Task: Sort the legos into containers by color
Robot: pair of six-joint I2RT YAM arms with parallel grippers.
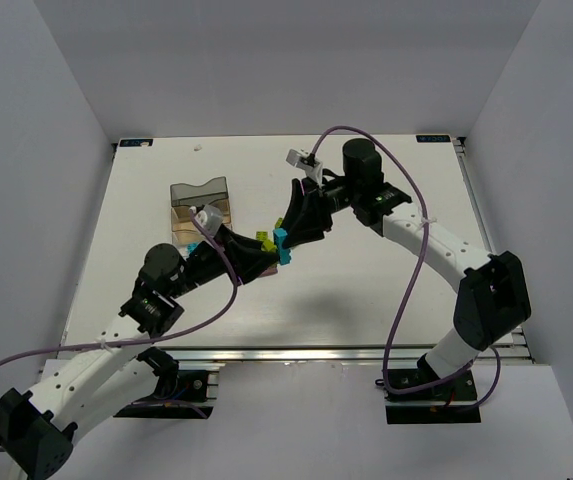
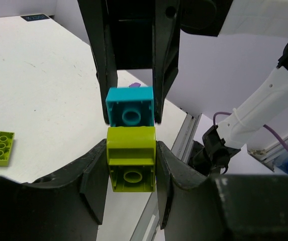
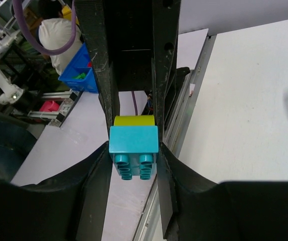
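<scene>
- The containers [image 1: 200,207] are a short row of joined translucent trays with wavy walls; a smoky grey one and an amber-tan one are seen from above on the matte white table [image 1: 386,290].
- Just to the right of the containers, two smooth, glossy, blocky legos are held edge to edge between the two arms.
- The lime-green brick [image 2: 131,158] has a hollow underside with a round tube in it and a rounded upper edge.
- The teal brick [image 3: 133,139] is square-cornered, and two rows of round studs are shown on its lower face in the right wrist view.
- The two bricks touch; whether they are pressed together cannot be told.
- The left gripper [image 2: 131,153] is clamped on the lime-green brick, its black curved fingers [image 2: 91,175] pressed flat against both sides.
- The right gripper [image 3: 133,150] is closed around the teal brick in the same way, its fingers [image 3: 96,173] against the brick's side walls.
- A flat lime-green plate [image 2: 0,148] with two rows of studs lies on the table, untouched, also to the right of the containers.
</scene>
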